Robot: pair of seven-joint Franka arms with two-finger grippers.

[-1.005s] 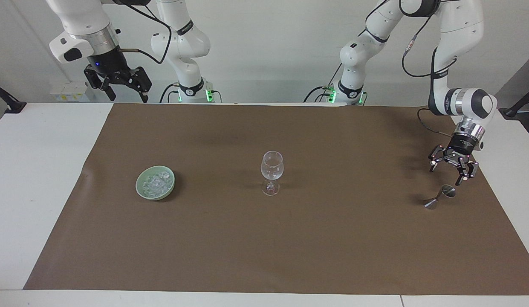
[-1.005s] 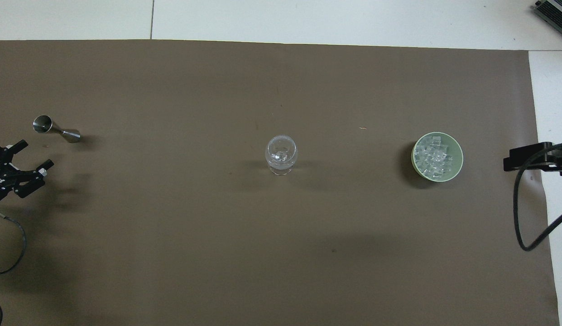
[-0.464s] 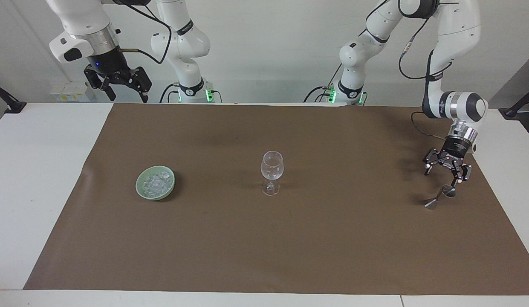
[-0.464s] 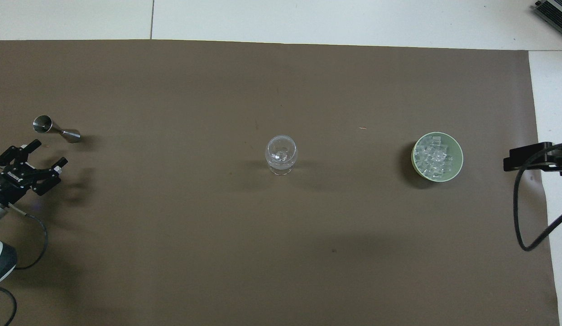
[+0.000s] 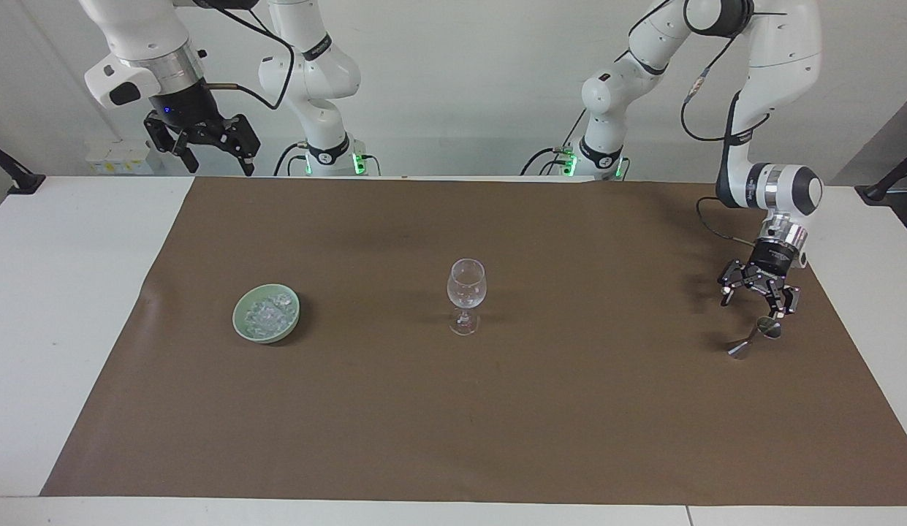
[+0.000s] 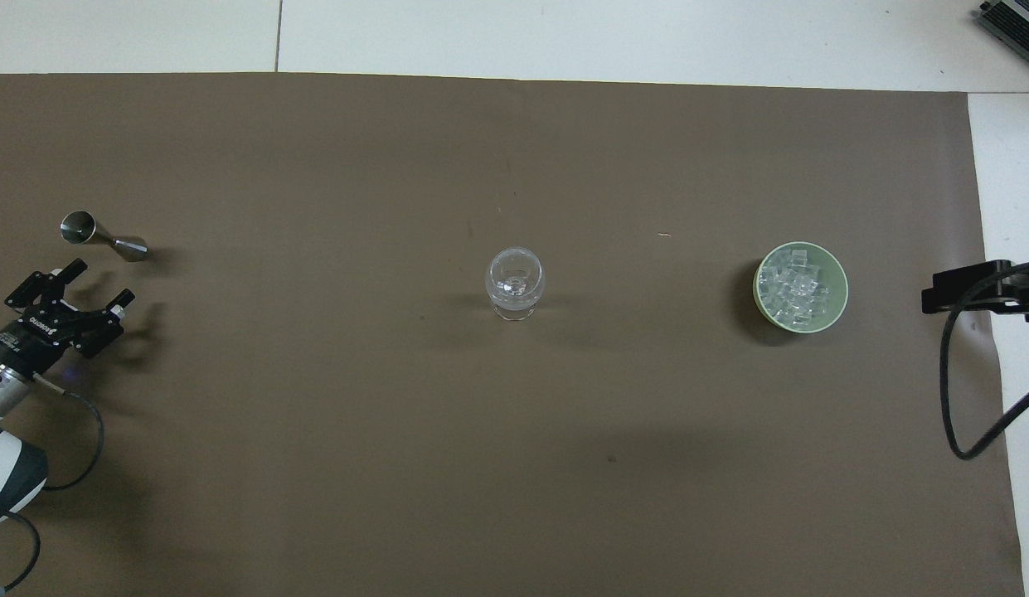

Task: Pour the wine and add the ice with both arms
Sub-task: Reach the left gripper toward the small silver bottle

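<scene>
A clear stemmed glass (image 5: 466, 296) (image 6: 515, 284) stands upright in the middle of the brown mat. The ice (image 5: 267, 314) (image 6: 796, 290) is heaped in a pale green bowl (image 5: 243, 327) (image 6: 842, 286) toward the right arm's end. A small steel jigger (image 5: 754, 339) (image 6: 104, 236) lies on its side toward the left arm's end. My left gripper (image 5: 755, 307) (image 6: 102, 280) hangs open, low over the mat, right beside the jigger and a little nearer to the robots, not touching it. My right gripper (image 5: 219, 165) waits open, high over the table's edge by its base. Wine is out of view.
The brown mat (image 5: 570, 424) covers most of the white table (image 5: 66, 292). The right arm's black cable (image 6: 958, 390) hangs over the mat's edge beside the bowl. Black stands (image 5: 14, 175) sit at the table's corners nearest the robots.
My left gripper has come down and swung in toward the jigger, staying open. The right arm, glass, bowl and jigger have not moved.
</scene>
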